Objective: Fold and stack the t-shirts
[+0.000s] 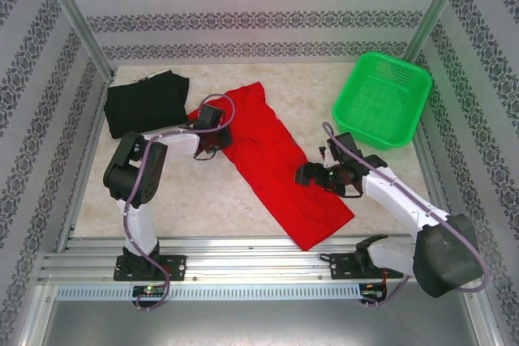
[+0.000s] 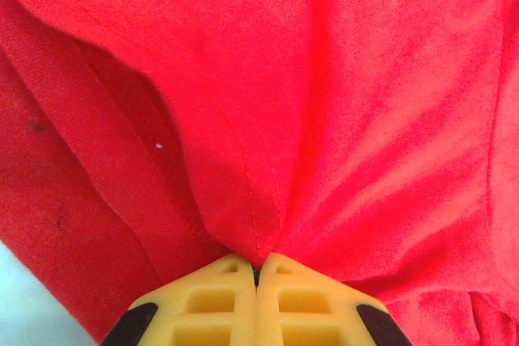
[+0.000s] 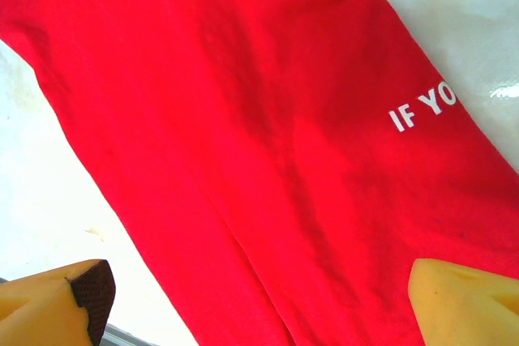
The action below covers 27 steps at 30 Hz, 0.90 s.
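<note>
Tightly, left tool [image 2: 258, 270] pinches an edge of red shirt [image 2: 324, 95]

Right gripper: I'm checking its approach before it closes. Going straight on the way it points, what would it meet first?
The red t-shirt, lying flat on the table right ahead of the open right gripper; how far off it is I cannot tell.

Readable text, one entry. White block lettering [image 3: 422, 109] is printed on the bright red cloth t-shirt [image 3: 243, 168], as seen from my right wrist. I read "IF YO". The line runs into the frame edge there, so the remainder is cut off. The letters slant upward to the right.
</note>
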{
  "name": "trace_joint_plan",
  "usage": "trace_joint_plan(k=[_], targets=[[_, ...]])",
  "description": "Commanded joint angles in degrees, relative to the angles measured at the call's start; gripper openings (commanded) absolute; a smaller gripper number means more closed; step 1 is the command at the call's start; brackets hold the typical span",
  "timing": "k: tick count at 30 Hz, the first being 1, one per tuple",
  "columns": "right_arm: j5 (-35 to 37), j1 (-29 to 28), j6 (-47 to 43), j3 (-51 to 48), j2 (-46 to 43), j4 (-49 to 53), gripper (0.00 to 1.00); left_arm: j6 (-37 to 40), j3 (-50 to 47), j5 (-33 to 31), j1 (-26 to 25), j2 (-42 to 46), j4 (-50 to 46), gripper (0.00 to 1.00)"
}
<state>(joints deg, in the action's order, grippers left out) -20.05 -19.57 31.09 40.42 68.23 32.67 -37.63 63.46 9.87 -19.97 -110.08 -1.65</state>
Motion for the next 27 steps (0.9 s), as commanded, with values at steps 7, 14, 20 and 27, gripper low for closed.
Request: trace_joint_plan(k=[7, 14, 20, 27], targets=[[0.4, 0.7, -0.1, -1.1, -0.7, -0.8, 0.93, 5.0, -2.9, -1.4, -1.5, 7.2, -0.2, 0.00], [1.1, 0.8, 0.3, -1.0, 0.3, -1.0, 0.94, 6.3, -6.7, 0.3, -1.6, 9.9, 1.8, 0.00], [1.1, 0.8, 0.3, 0.2, 2.3, -1.3, 0.93, 5.0, -10.0, 1.1, -1.5, 10.5, 2.3, 0.00], [0.7, 0.8, -0.1, 1.0, 3.1, -1.0, 0.93, 3.8, -5.8, 0.6, -1.4, 8.5, -0.4, 0.50]])
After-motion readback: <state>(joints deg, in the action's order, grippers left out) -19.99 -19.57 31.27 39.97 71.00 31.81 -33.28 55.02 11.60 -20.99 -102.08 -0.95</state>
